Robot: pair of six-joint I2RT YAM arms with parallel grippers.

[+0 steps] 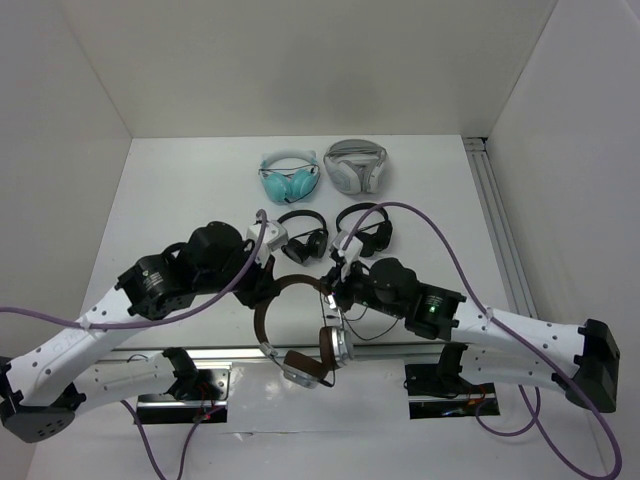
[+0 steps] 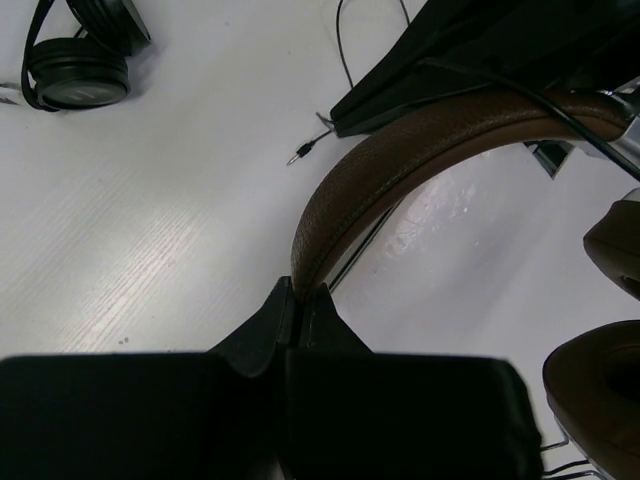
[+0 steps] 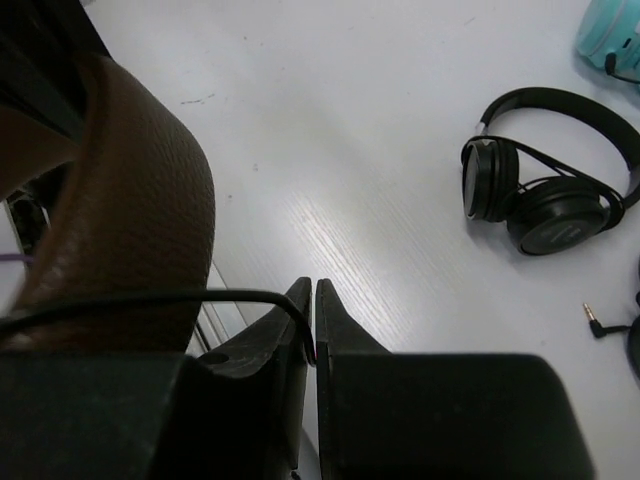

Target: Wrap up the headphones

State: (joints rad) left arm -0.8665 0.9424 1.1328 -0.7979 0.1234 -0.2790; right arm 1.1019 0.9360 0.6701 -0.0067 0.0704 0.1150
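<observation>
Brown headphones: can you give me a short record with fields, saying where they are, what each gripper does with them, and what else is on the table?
item: brown headphones
place: near edge of the table, between the two arms
left gripper: shut on the headband
right gripper: shut on the thin black cable
behind them: one black pair, another black pair
farthest back: teal headphones, white-grey headphones

Blk headphones (image 1: 303,236) block rear; table (image 1: 170,200) open L/R.
</observation>
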